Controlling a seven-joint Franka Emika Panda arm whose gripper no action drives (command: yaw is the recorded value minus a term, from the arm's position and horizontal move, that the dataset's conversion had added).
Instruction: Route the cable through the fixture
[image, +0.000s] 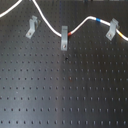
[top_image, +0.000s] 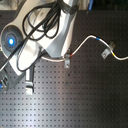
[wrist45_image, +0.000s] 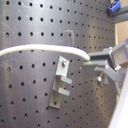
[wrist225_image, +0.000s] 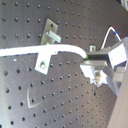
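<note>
While I watch the feeds, the cable (image: 50, 22) drops from the top edge of the first exterior view, passes just to the upper right of the fixture (image: 32, 26) without sitting in its hook, and runs down to the upright clip (image: 64, 37) at the centre. Its red band (image: 70, 33) lies right beside that clip. From there the cord climbs to the blue band (image: 97, 20) and reaches the paler slanted clip (image: 112, 30) at the upper right, then leaves at the right edge.

All three clips stand on the black perforated board (image: 65, 95). I see no claw in this view.

In the second exterior view the arm (top_image: 50, 30) fills the upper left and hides the claw.

In both wrist views the gripper (wrist45_image: 95, 64) (wrist225_image: 92, 62) has its fingers pressed together on the white cord, pinching it. The cord leads away from the fingers past a grey clip (wrist45_image: 60, 82). I cannot tell which clip that is, nor whether the cord touches it.
</note>
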